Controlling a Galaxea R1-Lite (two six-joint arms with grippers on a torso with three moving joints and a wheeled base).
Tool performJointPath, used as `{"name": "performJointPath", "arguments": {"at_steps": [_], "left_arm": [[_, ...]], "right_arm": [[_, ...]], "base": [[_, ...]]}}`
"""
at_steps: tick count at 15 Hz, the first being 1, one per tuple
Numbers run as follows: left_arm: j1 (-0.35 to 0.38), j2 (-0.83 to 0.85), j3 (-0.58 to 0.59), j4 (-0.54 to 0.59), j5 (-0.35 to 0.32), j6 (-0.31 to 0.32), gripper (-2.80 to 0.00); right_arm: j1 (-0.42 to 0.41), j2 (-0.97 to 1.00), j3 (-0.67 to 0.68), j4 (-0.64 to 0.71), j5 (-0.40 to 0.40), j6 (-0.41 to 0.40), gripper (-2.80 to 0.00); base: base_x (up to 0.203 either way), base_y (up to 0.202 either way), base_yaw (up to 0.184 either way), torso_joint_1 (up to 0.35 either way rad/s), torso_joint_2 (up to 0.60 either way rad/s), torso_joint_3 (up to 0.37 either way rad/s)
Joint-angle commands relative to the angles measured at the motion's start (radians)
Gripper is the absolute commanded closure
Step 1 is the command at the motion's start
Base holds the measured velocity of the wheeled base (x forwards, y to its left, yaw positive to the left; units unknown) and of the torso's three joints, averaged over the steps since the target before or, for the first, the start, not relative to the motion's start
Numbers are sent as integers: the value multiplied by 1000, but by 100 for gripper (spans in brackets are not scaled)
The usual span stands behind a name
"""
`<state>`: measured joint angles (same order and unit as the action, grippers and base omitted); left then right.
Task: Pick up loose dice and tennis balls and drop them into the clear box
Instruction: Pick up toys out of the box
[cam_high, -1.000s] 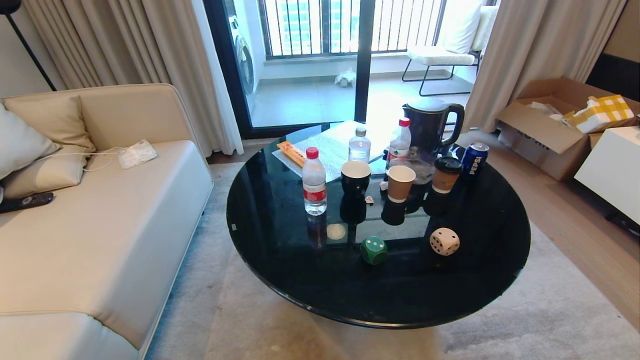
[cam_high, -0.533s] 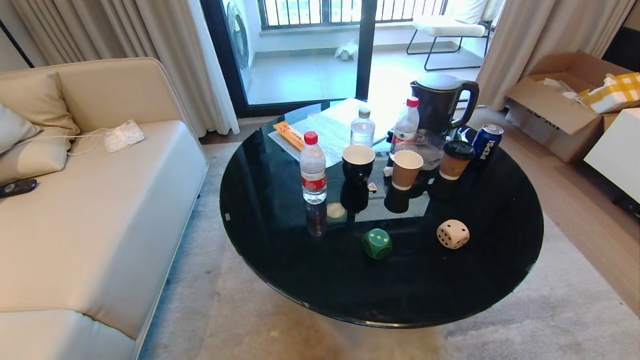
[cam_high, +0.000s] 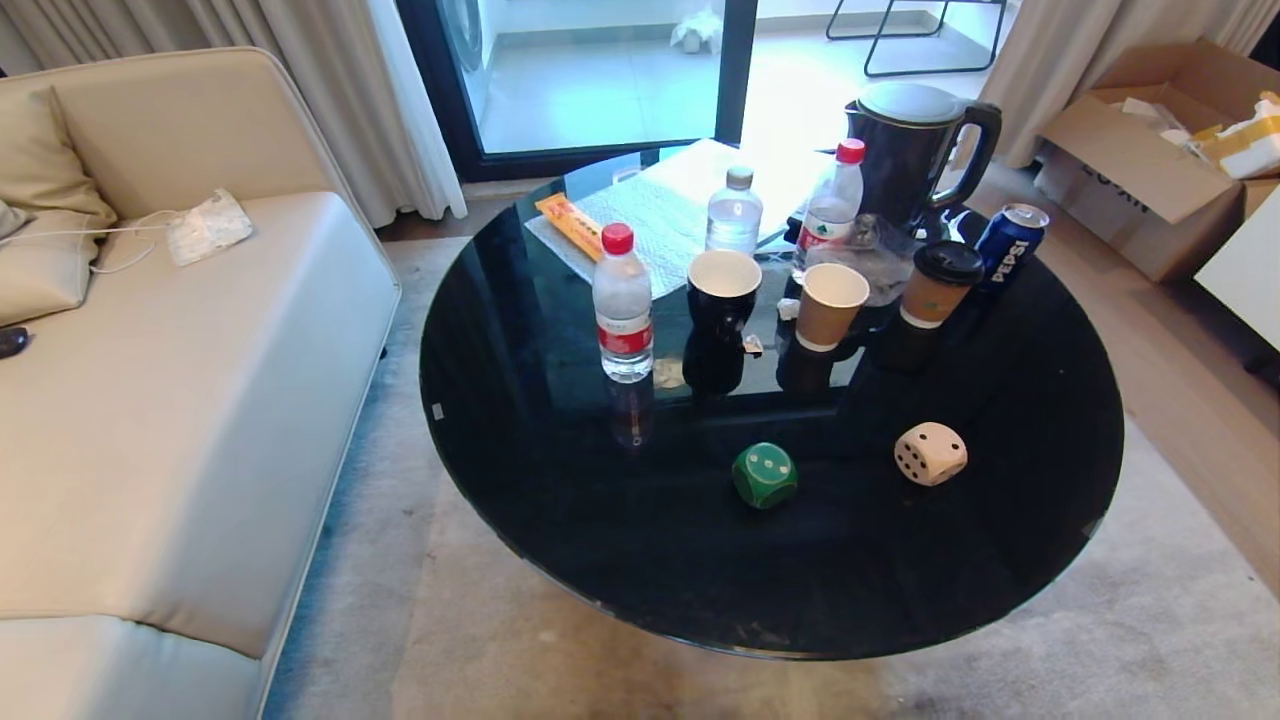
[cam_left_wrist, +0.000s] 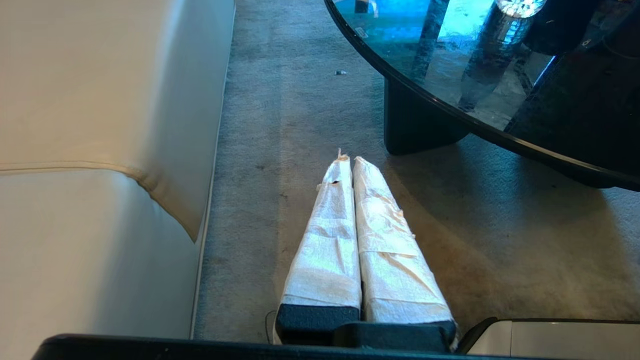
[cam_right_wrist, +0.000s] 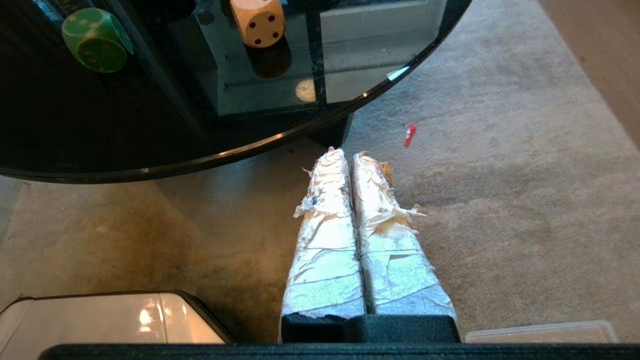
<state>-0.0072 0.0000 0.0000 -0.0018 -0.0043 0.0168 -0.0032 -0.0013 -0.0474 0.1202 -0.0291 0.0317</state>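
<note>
Two dice lie on the round black glass table (cam_high: 520, 400), toward its near side: a dark green die (cam_high: 765, 475) and, to its right, a beige die (cam_high: 930, 453). The right wrist view also shows the green die (cam_right_wrist: 95, 40) and the beige die (cam_right_wrist: 257, 20). No tennis balls are in view. Both arms hang low outside the head view. My left gripper (cam_left_wrist: 348, 159) is shut and empty over the rug beside the sofa. My right gripper (cam_right_wrist: 348, 152) is shut and empty over the rug by the table's rim. A translucent plastic edge (cam_right_wrist: 540, 330) lies on the rug; I cannot tell if it is the clear box.
At the back of the table stand a water bottle (cam_high: 622, 305), a black mug (cam_high: 723, 290), paper cups (cam_high: 830, 305), a kettle (cam_high: 915, 150), a Pepsi can (cam_high: 1008, 245) and a ribbed clear sheet (cam_high: 660, 215). A sofa (cam_high: 180, 400) is on the left. A cardboard box (cam_high: 1140, 180) is at the right.
The whole head view has tipped downward: the window and chair slid out at the top and the table's near side shows more. Dice and cups have kept their places on the table.
</note>
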Motion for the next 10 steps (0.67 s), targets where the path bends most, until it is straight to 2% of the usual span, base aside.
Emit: {"name": "performJointPath", "arguments": {"at_steps": [1, 10], "left_arm": [[0, 0, 0, 0, 0, 0, 0], [0, 0, 0, 0, 0, 0, 0]], "right_arm": [[0, 0, 0, 1, 0, 1, 0], [0, 0, 0, 1, 0, 1, 0]], "base": [[0, 0, 0, 2, -2, -203], [0, 0, 0, 2, 4, -195]]}}
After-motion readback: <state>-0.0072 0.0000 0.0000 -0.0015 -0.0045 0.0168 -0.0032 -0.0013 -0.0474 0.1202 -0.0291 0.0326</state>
